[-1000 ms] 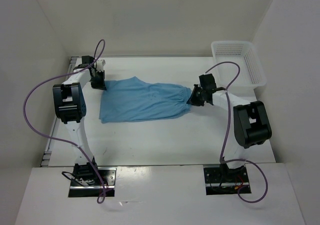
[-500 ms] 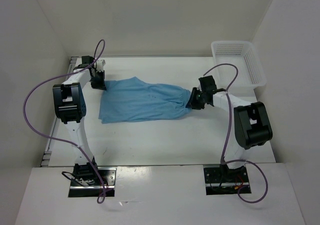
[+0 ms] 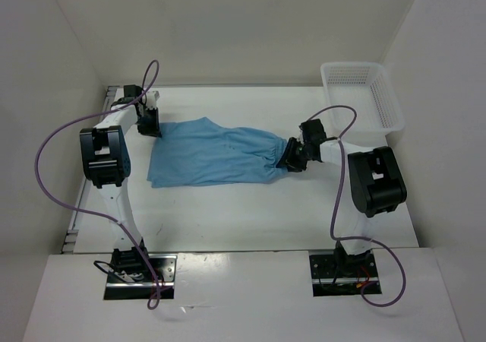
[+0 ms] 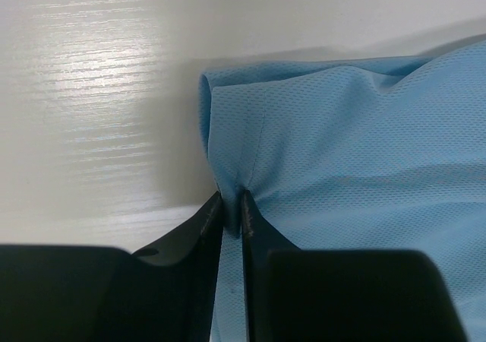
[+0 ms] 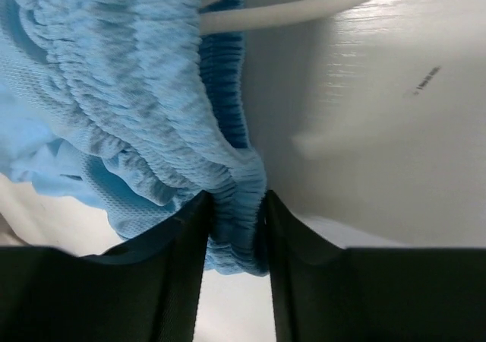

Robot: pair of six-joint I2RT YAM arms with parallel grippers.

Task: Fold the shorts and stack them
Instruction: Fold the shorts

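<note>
From above, we see the shorts (image 3: 216, 156) lying flat on the worktop (image 3: 250, 213), nearer its far edge than its near one. The leg ends point to the left edge and the gathered waistband to the right. A white basket (image 3: 363, 91) sits in the far right corner, apart from the cloth. The left gripper (image 3: 149, 125) is at the far leg corner and the right gripper (image 3: 292, 158) is at the waistband.

In the left wrist view, the jaws stand almost together with a thin hem of the mesh cloth pinched between them. We judge the fabric light, limp and a little slippery, so a hem corner is a sound hold.

In the right wrist view, the jaws stand a little apart, and the thick elastic waistband fills the gap and touches both fingers (image 5: 190, 266). The white drawstring (image 5: 304, 7) trails loose beyond. We think the bunched band is the firmest place to grip.
</note>
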